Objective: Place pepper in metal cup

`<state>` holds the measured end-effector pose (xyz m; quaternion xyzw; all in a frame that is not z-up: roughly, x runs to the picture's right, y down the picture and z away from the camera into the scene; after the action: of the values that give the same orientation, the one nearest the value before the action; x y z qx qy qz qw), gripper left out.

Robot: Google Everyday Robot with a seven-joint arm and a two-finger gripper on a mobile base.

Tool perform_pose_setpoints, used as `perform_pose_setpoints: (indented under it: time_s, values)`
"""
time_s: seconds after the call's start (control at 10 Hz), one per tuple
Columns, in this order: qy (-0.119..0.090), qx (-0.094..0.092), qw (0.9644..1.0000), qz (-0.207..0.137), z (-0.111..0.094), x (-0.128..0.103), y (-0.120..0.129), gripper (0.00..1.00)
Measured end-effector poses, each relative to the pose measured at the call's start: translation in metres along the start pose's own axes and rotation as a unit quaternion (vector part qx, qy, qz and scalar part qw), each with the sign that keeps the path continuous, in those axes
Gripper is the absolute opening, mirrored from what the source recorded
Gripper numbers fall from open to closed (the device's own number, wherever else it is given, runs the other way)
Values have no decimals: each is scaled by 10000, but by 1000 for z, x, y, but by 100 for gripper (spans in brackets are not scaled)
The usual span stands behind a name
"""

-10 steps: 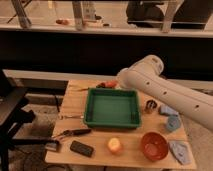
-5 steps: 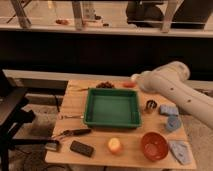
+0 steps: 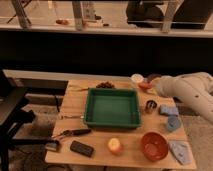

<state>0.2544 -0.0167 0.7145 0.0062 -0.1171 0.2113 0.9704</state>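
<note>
The small red-orange pepper (image 3: 144,85) is held in my gripper over the back right of the wooden table (image 3: 75,107), next to a white cup (image 3: 136,78). The dark metal cup (image 3: 150,106) stands just right of the green tray (image 3: 111,107), in front of the pepper. My white arm (image 3: 192,92) comes in from the right. Its gripper end (image 3: 154,85) is closed on the pepper. A dark bowl-like rim (image 3: 153,76) shows just behind the gripper.
A red bowl (image 3: 154,145) and a round yellow-orange fruit (image 3: 115,145) sit near the front edge. Blue objects (image 3: 173,122) lie along the right side. A black block (image 3: 81,148) and a tool (image 3: 70,133) lie front left. A dark chair (image 3: 12,112) stands to the left.
My arm has swung right and back, from over the tray's right side to the table's back right corner. The gripper end holds the pepper.
</note>
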Motion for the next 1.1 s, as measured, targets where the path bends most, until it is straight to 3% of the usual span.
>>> perform_pose_setpoints:
  time_s: [0.2,0.5,0.8,1.0,1.1]
  values:
    - [-288,25,9992,260,3,7,-1,0]
    - [-517,-23,9975,491,11,17,1,0]
    - [-847,-185,9940,668,17,28,-2,0]
    - [-1299,-203,9862,1006,15,31,-9,0]
    - [-1430,-220,9841,1034,16,23,-11,0]
